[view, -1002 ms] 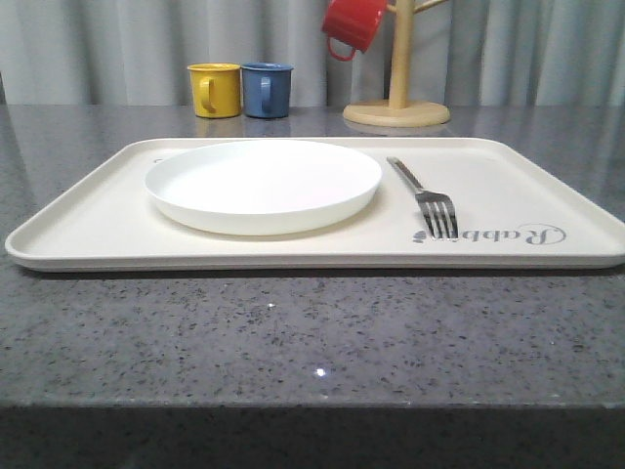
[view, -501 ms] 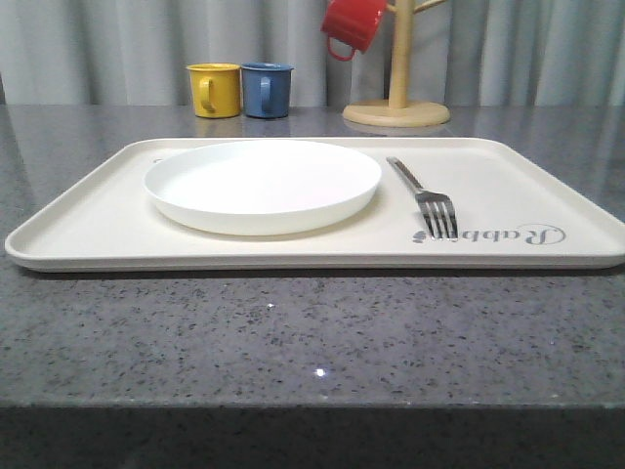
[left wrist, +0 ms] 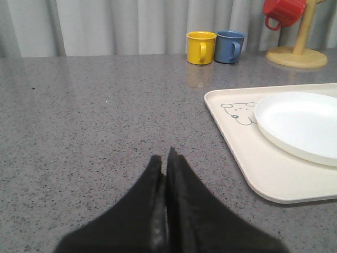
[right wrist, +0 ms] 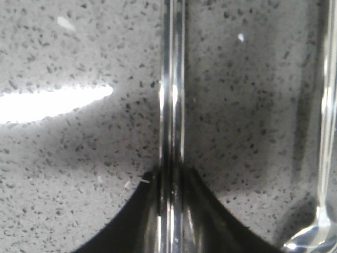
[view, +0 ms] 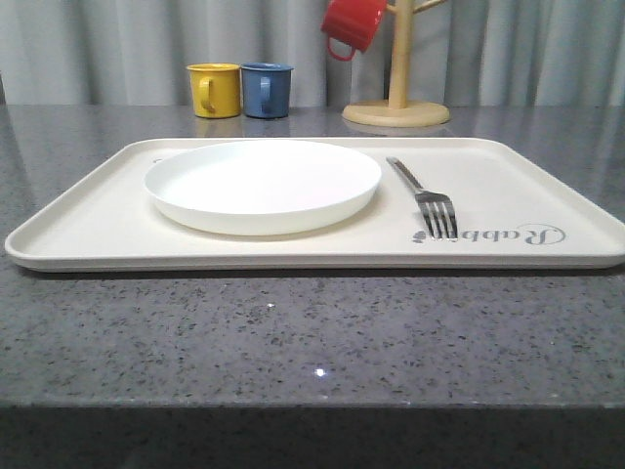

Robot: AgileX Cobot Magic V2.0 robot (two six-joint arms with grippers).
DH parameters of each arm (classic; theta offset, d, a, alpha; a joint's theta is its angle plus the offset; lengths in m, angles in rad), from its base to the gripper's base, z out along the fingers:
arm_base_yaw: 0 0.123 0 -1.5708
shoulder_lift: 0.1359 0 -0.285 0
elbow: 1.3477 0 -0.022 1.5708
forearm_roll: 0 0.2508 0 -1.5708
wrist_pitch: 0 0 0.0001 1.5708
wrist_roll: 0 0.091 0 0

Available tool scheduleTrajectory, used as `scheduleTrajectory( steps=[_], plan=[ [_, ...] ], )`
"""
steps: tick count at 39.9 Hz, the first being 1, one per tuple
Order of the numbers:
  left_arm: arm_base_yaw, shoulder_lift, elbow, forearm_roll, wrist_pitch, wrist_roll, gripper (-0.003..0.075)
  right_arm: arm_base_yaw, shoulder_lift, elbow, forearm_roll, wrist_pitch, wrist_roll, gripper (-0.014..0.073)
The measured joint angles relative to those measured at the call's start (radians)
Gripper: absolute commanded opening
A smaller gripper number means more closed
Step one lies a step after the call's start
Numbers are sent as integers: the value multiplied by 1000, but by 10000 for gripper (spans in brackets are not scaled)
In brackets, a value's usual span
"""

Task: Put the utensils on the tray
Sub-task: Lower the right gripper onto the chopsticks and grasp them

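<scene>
Countertop (view: 312, 332): grey speckled stone, polished, with small bright glints of overhead light and 1 broad glare patch seen close up in the right wrist view. Front edge drops into dark shadow. Backdrop: pale grey curtain (view: 117, 49) in vertical folds across the whole rear. Far edge of counter: 1 yellow mug (view: 214, 89) touching or just beside 1 blue mug (view: 267, 89); wooden mug tree (view: 396, 98) on a round base, 1 red mug (view: 352, 24) hanging from it.

White plate (view: 263, 184), silver fork (view: 426, 198) (tines forward) on cream tray (view: 88, 215)
</scene>
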Motion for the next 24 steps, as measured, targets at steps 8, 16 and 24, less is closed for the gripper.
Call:
scheduleTrajectory(
  steps=[8,16,24],
  plan=[
    [0,0,0,0,0,0,-18,0,-15,0,6,0,0,47],
    [0,0,0,0,0,0,-18,2,-89,-4,8,2,2,47],
    [0,0,0,0,0,0,-18,49,-153,-42,8,5,63,47]
  ],
)
